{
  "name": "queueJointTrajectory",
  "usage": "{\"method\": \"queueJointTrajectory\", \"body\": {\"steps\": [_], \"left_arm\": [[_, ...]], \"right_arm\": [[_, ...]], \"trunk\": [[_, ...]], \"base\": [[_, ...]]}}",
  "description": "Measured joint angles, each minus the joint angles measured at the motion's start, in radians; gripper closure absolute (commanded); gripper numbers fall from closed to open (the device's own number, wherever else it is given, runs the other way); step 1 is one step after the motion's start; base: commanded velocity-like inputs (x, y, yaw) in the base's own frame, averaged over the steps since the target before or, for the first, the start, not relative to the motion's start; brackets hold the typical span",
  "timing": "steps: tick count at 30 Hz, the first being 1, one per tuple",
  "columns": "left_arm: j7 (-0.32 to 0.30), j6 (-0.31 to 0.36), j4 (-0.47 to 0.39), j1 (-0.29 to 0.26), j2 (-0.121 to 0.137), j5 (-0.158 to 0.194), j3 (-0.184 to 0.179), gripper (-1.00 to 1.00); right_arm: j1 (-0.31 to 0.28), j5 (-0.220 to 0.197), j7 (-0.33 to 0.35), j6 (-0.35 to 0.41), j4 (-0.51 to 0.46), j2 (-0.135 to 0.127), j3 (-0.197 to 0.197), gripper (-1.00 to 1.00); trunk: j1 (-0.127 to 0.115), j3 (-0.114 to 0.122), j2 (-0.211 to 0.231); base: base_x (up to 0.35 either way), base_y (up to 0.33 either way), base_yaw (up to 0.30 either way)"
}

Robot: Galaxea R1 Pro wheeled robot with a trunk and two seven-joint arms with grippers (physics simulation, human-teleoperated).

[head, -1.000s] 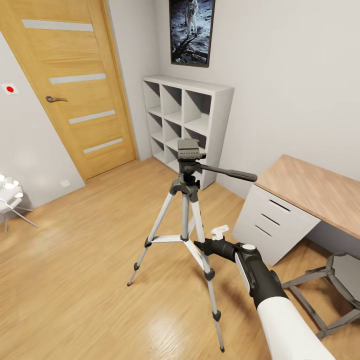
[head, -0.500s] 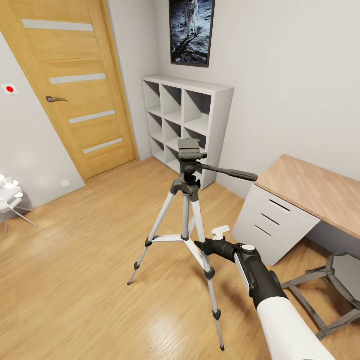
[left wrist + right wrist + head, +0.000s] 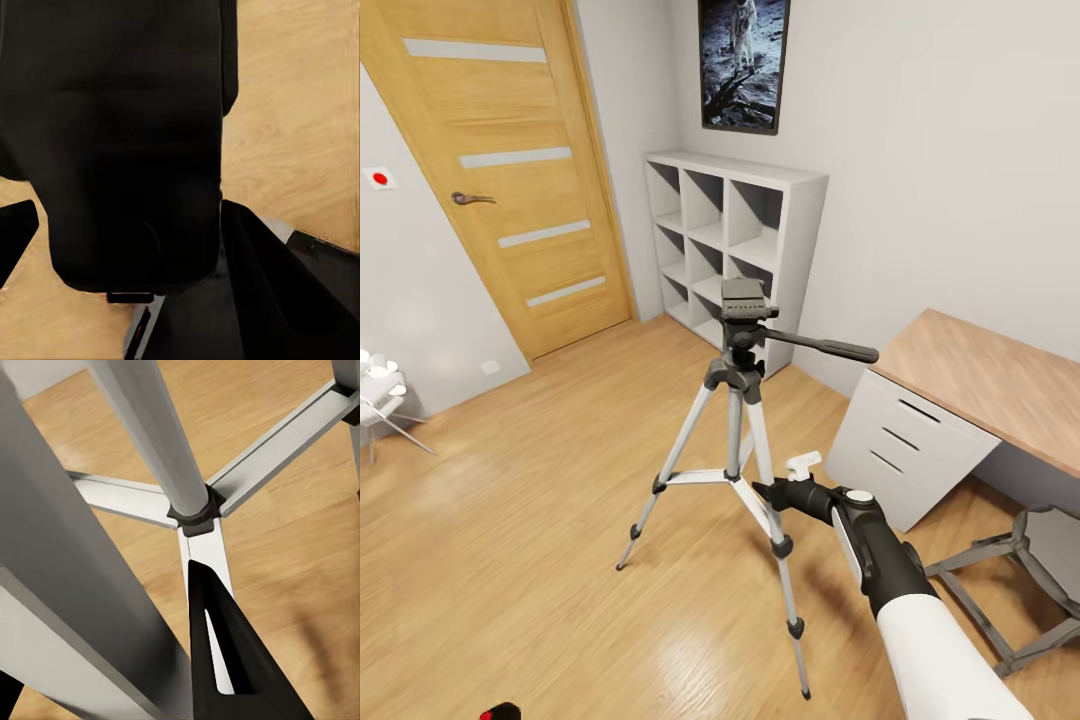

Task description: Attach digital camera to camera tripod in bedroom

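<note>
The camera tripod [image 3: 738,400] stands on the wood floor in the middle of the head view, its dark grey head plate [image 3: 744,297] bare and its pan handle [image 3: 825,348] pointing right. My right gripper [image 3: 765,490] is shut on a silver tripod leg [image 3: 82,585] near the spreader hub [image 3: 196,514]; one black finger [image 3: 225,660] shows beside that leg. The digital camera [image 3: 127,112], black and boxy, sits between the fingers of my left gripper [image 3: 127,206], which is shut on it. Its top, with a red mark [image 3: 500,711], peeks in at the head view's lower edge.
A white cube shelf [image 3: 735,250] stands behind the tripod under a poster [image 3: 743,60]. The wood-topped desk [image 3: 980,380] with drawers is at right, with a grey chair [image 3: 1040,570] in front. An oak door [image 3: 500,170] is at left. Open floor lies left of the tripod.
The tripod and my right arm have shifted slightly to the right together. The camera's top with its red mark has come into the head view at the bottom edge.
</note>
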Motion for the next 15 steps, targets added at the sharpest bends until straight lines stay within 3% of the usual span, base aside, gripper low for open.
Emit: {"method": "queueJointTrajectory", "body": {"steps": [3,4,7,11,12,13,14,15], "left_arm": [[0.005,0.125,-0.137,0.001,0.068,0.003,-0.003,1.00],[0.013,0.194,-0.210,0.000,0.097,0.004,0.001,1.00],[0.073,0.352,-0.392,-0.003,0.153,0.004,0.041,1.00],[0.187,0.530,-0.558,-0.010,0.177,0.002,0.112,1.00],[0.230,0.615,-0.616,-0.036,0.182,-0.004,0.134,1.00],[0.241,0.643,-0.648,-0.057,0.182,0.004,0.140,1.00],[0.279,0.767,-0.702,-0.103,0.186,0.001,0.162,1.00],[0.286,0.791,-0.717,-0.200,0.186,0.003,0.167,1.00]], "right_arm": [[0.000,0.000,0.000,0.000,0.000,0.000,0.000,1.00],[0.000,0.001,0.000,-0.001,0.000,0.000,0.000,1.00],[0.000,0.002,0.000,-0.001,0.000,0.000,0.000,1.00],[0.000,0.000,0.000,-0.001,0.000,0.000,0.000,1.00],[0.000,-0.001,-0.001,-0.001,0.001,0.000,0.000,1.00],[0.000,-0.001,0.000,-0.001,0.001,0.000,0.000,1.00],[0.000,-0.001,-0.001,-0.001,0.001,0.000,0.000,1.00],[0.000,-0.002,0.000,-0.001,0.001,0.000,0.000,1.00]], "trunk": [[0.000,0.000,0.000],[0.000,0.000,0.000],[0.000,0.000,0.000],[0.000,0.000,0.000],[0.000,0.000,0.000],[0.000,0.000,0.000],[0.000,0.000,0.000],[0.000,0.000,0.000]], "base": [[0.000,0.000,0.000],[0.000,0.000,0.000],[0.000,0.000,0.000],[0.000,0.000,0.000],[0.000,0.000,0.000],[0.000,0.000,0.000],[0.000,0.000,0.000],[0.000,0.000,0.000]]}}
